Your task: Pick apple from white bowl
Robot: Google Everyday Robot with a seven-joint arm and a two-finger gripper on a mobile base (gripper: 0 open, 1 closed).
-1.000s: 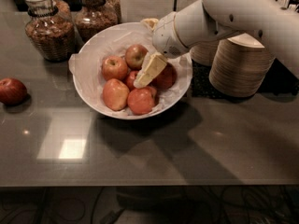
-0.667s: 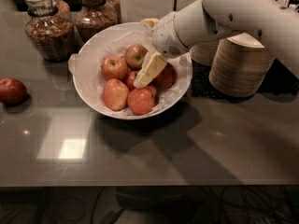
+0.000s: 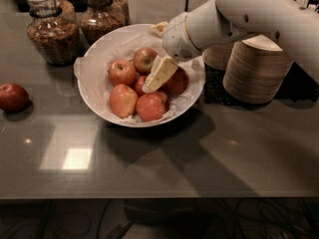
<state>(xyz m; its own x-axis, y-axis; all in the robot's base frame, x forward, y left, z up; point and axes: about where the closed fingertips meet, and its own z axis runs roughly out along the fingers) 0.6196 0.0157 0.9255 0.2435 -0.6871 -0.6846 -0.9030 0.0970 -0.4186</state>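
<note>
The white bowl (image 3: 92, 91), lined with crinkled white paper, sits on the dark table and holds several red-yellow apples. My gripper (image 3: 158, 74) reaches down into the bowl from the upper right on the white arm (image 3: 239, 14). Its cream tip lies over the middle of the pile, between the back apple (image 3: 144, 59) and the right apple (image 3: 177, 82), above a partly hidden middle apple (image 3: 139, 83). Other apples lie at the left (image 3: 122, 72) and the front (image 3: 123, 100), (image 3: 150, 107).
A loose apple (image 3: 12, 97) lies on the table at far left. Two glass jars (image 3: 52, 31), (image 3: 102, 16) stand behind the bowl. Stacked beige paper bowls (image 3: 256, 71) stand at the right, under the arm. The table's front edge (image 3: 149, 198) runs below.
</note>
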